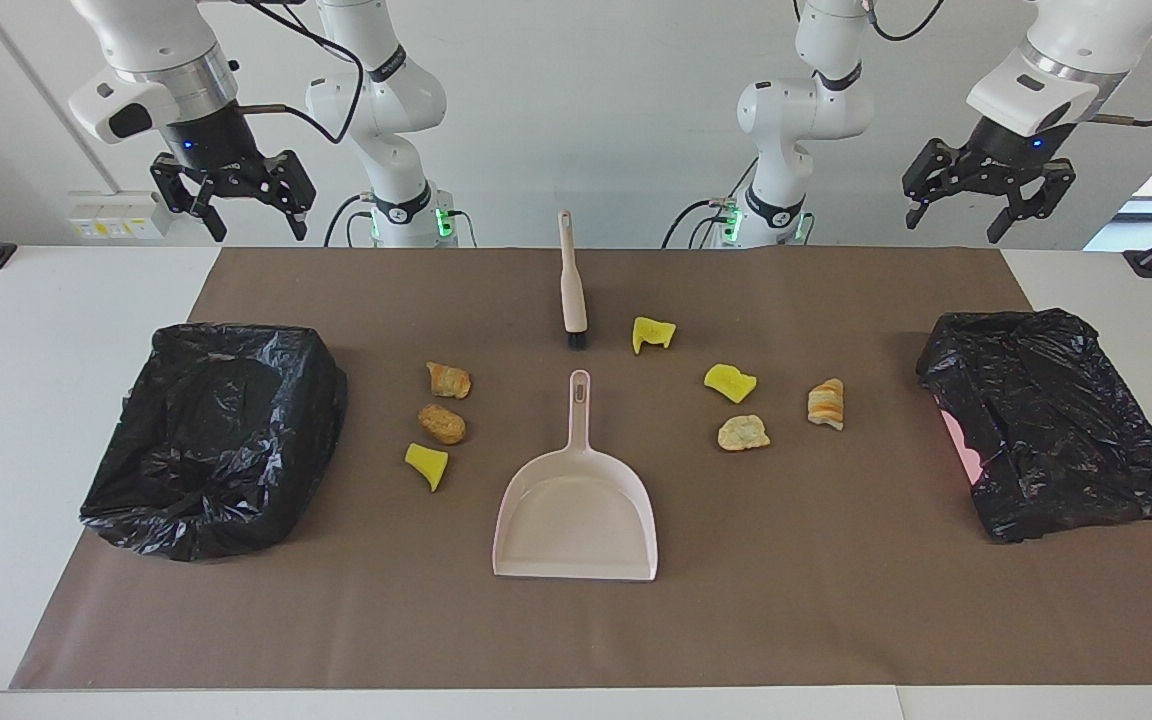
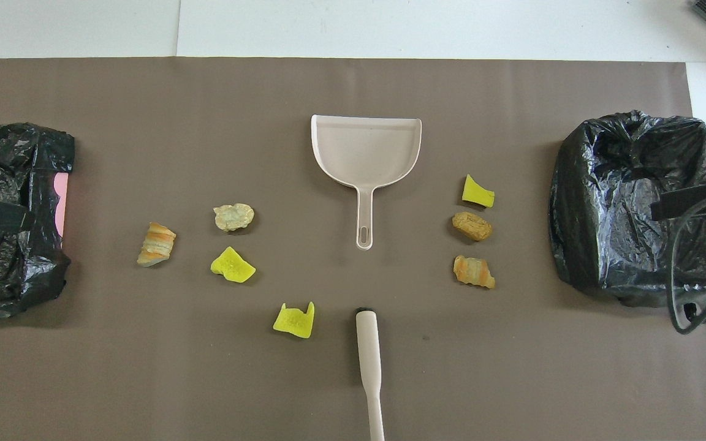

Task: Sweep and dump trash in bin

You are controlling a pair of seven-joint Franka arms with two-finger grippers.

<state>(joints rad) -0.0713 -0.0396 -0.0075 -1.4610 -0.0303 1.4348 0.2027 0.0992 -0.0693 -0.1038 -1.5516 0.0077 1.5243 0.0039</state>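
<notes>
trash (image 1: 733,383) lies untouched on the mat; left gripper (image 1: 988,205) and right gripper (image 1: 236,207) hang raised (fingers released).

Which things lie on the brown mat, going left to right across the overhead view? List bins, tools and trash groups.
Collapsed black-bagged bin → four trash bits → brush and dustpan → three trash bits → open black-bagged bin.

No readable text, labels, brands or numbers, as far as visible
</notes>
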